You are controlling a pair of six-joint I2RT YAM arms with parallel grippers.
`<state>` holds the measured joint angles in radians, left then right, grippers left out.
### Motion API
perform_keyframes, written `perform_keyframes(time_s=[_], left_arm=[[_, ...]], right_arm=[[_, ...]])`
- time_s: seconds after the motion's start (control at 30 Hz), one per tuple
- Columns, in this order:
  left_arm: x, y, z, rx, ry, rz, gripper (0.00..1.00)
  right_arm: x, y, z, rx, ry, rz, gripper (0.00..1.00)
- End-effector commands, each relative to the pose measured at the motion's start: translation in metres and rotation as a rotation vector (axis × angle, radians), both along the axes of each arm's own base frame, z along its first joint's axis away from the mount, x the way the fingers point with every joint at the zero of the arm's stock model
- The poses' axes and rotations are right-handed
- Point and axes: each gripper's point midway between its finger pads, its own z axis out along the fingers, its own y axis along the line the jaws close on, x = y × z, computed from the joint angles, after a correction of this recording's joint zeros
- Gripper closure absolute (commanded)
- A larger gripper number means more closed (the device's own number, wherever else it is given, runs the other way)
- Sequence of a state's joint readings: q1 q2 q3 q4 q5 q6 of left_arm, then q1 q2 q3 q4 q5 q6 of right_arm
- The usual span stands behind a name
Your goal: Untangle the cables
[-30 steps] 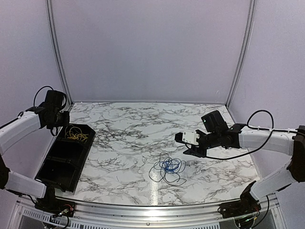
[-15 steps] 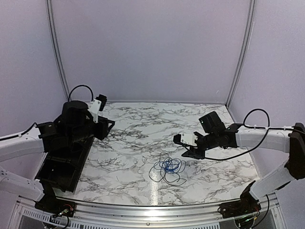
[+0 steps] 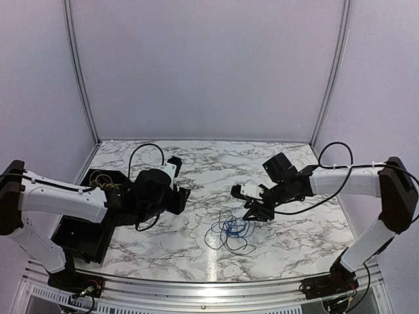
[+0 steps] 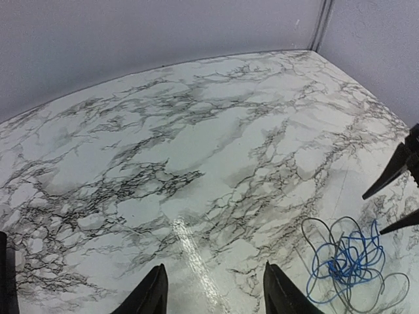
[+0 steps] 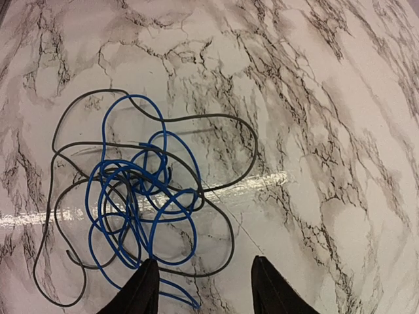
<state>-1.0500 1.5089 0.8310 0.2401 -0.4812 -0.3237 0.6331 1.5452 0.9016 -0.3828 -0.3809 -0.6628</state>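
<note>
The tangle of thin blue and black cables is lying on the white marbled tabletop, near its front edge. The thin yellow cable is sitting apart in the black plastic tray, so I judge one strand is already sorted. I am swinging the left gripper from that tray toward the tangle, half-open and empty. The right gripper is hovering over the tangle, jaws wide, holding nothing.

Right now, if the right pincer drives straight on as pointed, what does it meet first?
The right pincer would probably meet the near loop of the black cable first, with the blue cable just beyond; depth is unclear.
</note>
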Motion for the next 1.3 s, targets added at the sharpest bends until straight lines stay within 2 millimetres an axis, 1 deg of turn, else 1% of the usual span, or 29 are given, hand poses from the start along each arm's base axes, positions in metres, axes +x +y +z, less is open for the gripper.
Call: perform_keyframes(time_s=[0.0, 0.13, 0.27, 0.3, 0.4, 0.47, 0.5, 0.57, 0.77, 0.93, 1.0, 1.03, 1.07, 1.13, 1.17, 1.2, 1.27], left_arm=[[0.020, 0.031, 0.009, -0.057, -0.084, 0.246, 0.45], [0.029, 0.046, 0.008, -0.009, -0.135, 0.351, 0.44], [0.032, 0.064, 0.002, -0.006, -0.159, 0.461, 0.41], [0.031, 0.068, 0.002, -0.006, -0.164, 0.477, 0.39], [0.029, 0.077, 0.001, -0.021, -0.174, 0.516, 0.28], [0.029, 0.083, 0.002, -0.047, -0.181, 0.557, 0.16], [0.028, 0.085, 0.003, -0.072, -0.177, 0.571, 0.13], [0.026, 0.085, 0.000, -0.095, -0.159, 0.559, 0.13], [0.025, 0.062, -0.002, -0.071, -0.117, 0.438, 0.16], [0.022, 0.032, -0.008, -0.041, -0.095, 0.323, 0.18], [0.019, 0.016, -0.006, -0.046, -0.103, 0.265, 0.18], [0.016, 0.008, -0.004, -0.058, -0.110, 0.237, 0.18], [0.013, -0.003, -0.001, -0.074, -0.117, 0.203, 0.18], [0.007, -0.021, 0.005, -0.122, -0.134, 0.137, 0.18], [0.003, -0.032, 0.008, -0.143, -0.142, 0.092, 0.18], [-0.002, -0.046, 0.014, -0.185, -0.145, 0.026, 0.18], [-0.011, -0.067, 0.021, -0.241, -0.146, -0.082, 0.18]], right_arm=[[0.000, 0.011, 0.015, 0.039, 0.027, -0.001, 0.52], [-0.003, 0.015, 0.025, 0.078, 0.026, 0.005, 0.53], [-0.011, 0.019, 0.027, 0.098, 0.059, 0.040, 0.53], [-0.012, 0.019, 0.025, 0.100, 0.067, 0.050, 0.53], [-0.014, 0.021, 0.019, 0.096, 0.092, 0.056, 0.54], [-0.010, 0.021, 0.014, 0.081, 0.106, 0.038, 0.55], [-0.007, 0.021, 0.012, 0.070, 0.109, 0.025, 0.56], [-0.003, 0.021, 0.007, 0.051, 0.115, 0.006, 0.58], [-0.001, 0.019, 0.000, 0.029, 0.127, -0.002, 0.68], [0.000, 0.019, -0.001, 0.022, 0.125, -0.004, 0.78], [-0.001, 0.019, -0.002, 0.018, 0.130, -0.002, 0.88], [-0.002, 0.019, -0.001, 0.020, 0.136, 0.002, 0.94], [-0.002, 0.020, 0.002, 0.024, 0.139, 0.006, 1.00], [-0.001, 0.023, 0.013, 0.044, 0.135, 0.004, 1.00], [-0.001, 0.025, 0.022, 0.064, 0.129, 0.001, 1.00], [-0.001, 0.027, 0.034, 0.092, 0.120, 0.003, 1.00], [-0.005, 0.031, 0.059, 0.152, 0.101, 0.013, 1.00]])
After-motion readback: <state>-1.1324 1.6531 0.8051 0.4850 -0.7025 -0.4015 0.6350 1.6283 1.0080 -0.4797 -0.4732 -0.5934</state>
